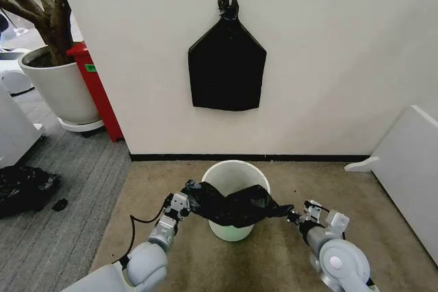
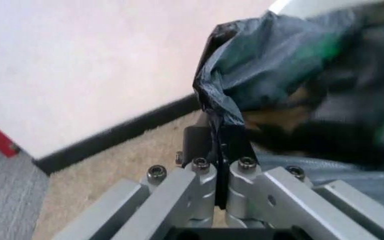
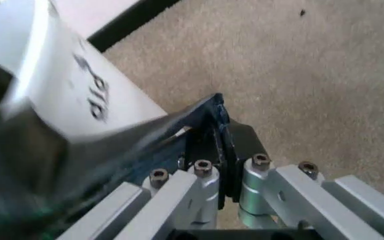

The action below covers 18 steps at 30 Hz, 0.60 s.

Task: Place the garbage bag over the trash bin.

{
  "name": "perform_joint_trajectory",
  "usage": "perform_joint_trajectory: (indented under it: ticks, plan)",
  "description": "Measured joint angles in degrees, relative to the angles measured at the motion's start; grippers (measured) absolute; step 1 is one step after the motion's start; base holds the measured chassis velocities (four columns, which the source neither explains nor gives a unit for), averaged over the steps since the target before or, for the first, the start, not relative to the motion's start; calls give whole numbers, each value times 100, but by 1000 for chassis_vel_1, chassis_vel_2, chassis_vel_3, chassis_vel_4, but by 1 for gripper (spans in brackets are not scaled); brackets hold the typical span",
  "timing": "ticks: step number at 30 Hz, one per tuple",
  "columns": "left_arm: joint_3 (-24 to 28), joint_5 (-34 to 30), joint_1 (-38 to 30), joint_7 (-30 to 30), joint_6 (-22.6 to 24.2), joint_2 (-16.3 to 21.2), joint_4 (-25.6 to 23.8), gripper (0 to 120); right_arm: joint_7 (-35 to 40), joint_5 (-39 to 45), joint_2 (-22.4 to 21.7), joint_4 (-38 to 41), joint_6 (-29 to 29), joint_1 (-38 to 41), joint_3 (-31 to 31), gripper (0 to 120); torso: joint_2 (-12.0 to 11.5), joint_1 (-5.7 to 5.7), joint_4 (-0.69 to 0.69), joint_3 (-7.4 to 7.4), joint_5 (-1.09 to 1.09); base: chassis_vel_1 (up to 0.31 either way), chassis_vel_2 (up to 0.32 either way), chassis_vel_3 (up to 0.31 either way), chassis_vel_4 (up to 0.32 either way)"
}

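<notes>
The left gripper [image 1: 183, 203] is clamped on one end of the garbage bag [image 1: 233, 206], at about 9 o'clock of the trash bin [image 1: 236, 176]; the left wrist view shows its fingers [image 2: 209, 150] pressed together with black film pinched between them. The right gripper [image 1: 299, 215] is closed on the other end of the same bag, at about 3 o'clock of the bin; in the right wrist view a thin fold of plastic is nipped between its fingers [image 3: 229, 145].

The bag stretches between the two grippers as a bunched, wrinkled band across the near part of the bin's mouth, sagging over the front rim at 6 o'clock. The far rim, at 12 o'clock, is uncovered, and the bin's inside shows there.

The bin stands on beige carpet [image 1: 287, 258], near the wall [image 1: 328, 66] and its dark skirting at 12 o'clock. Open carpet lies at 3 and 9 o'clock beyond both grippers. A white panel [image 1: 410, 169] edges the floor far out at 3 o'clock.

Counted: one bin, one stretched bag, two grippers. One flat black bundle [image 1: 226, 66] hangs on the wall at 12 o'clock. One lumpy dark bag [image 1: 24, 189] lies on grey floor far out at 9 o'clock. One large white plant pot [image 1: 58, 90] stands at 10 o'clock beside a red object [image 1: 96, 87].
</notes>
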Motion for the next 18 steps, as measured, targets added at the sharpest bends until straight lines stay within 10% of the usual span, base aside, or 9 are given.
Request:
perform_joint_trajectory:
  ticks: [18]
  plan:
    - [181,-395,-159,58,309,-619,717,0,-332,-49,271,-631,-300,333,-39,0,0,0,0,0,0,0,0,0,0]
